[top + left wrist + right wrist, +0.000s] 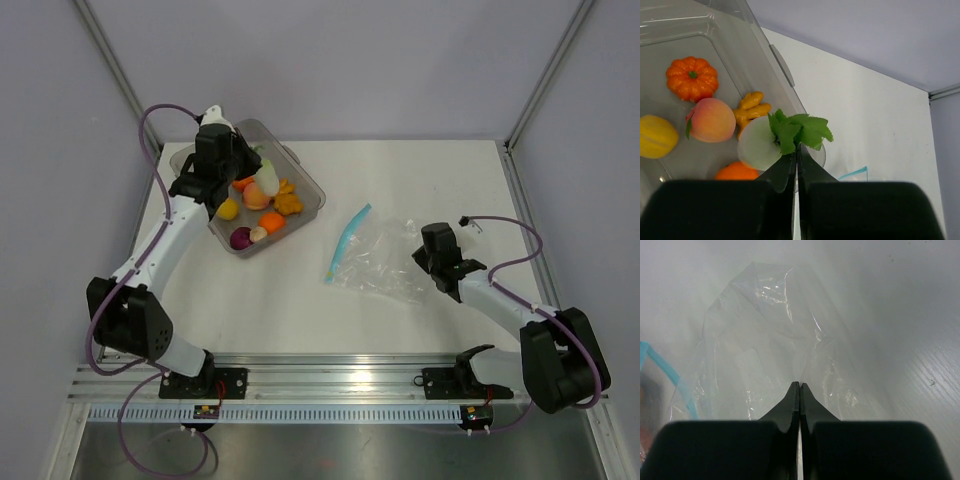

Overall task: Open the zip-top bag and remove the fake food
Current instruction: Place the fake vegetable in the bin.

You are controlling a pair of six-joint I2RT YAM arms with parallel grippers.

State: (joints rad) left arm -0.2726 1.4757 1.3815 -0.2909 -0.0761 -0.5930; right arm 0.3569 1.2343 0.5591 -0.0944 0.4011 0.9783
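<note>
Your tub (311, 186) sits at the table's (430, 170) far left and holds all the food you can see but a white turnip, which hangs above it. In it are a pumpkin (692, 77), a peach (711, 120), a yellow fruit (655, 136), a ginger root (752, 107), an orange (737, 171), a purple piece (241, 238) and a small pale piece (259, 233).

The bag (385, 262) lies flat and crumpled at centre right, well apart from the tub. Its blue zip (347, 243) is on the edge nearer the tub.

Your left gripper (797, 150) is over the tub with its jaws fully together, pinching the turnip's green leaves (800, 129). Your right gripper (800, 386) is also fully closed, with its tips at the bag's clear film on the side away from the zip. You cannot tell whether any film is caught between them.

Count: one tub, one bag, eight food pieces, two grippers.
</note>
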